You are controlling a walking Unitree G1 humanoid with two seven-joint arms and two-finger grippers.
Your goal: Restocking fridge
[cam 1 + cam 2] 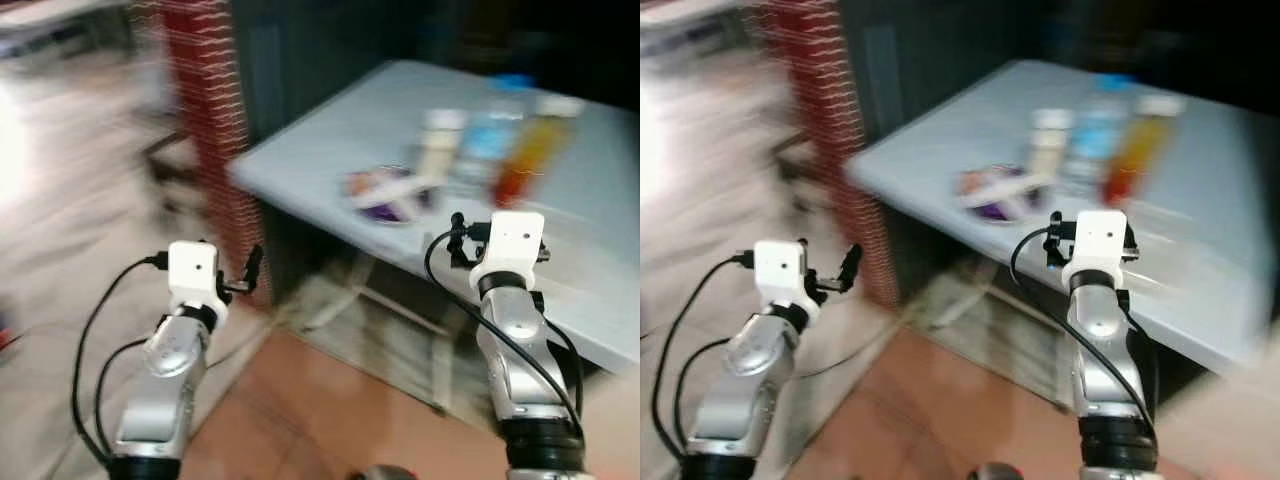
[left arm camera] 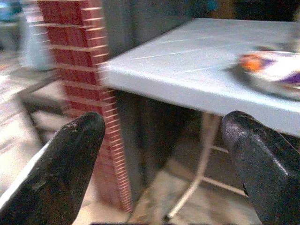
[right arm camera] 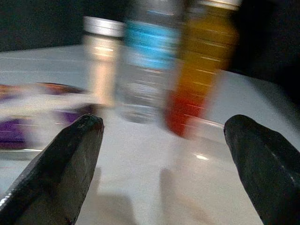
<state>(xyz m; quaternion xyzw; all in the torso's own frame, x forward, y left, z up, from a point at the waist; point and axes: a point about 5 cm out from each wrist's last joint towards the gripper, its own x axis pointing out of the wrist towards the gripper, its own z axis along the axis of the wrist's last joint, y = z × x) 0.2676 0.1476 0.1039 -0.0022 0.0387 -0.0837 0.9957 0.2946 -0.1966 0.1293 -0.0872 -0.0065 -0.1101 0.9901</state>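
Observation:
The head views are blurred. On a pale folding table (image 1: 320,130) stand three bottles in a row: a cream one with a silver cap (image 3: 101,65), a clear one with a blue label (image 3: 145,61) and an orange-red one (image 3: 199,70). A purple and white packet (image 1: 390,192) lies in front of them. My right gripper (image 3: 164,136) is open and empty, held just over the table's near edge and pointing at the bottles. Open too, the left gripper (image 2: 164,136) hovers off the table's left corner, a little above its top.
A red brick pillar (image 1: 210,130) rises right by the table's left corner, with a dark wall behind. Metal table legs (image 2: 201,159) cross under the top. Pale floor spreads to the left, and reddish floor lies in front of me.

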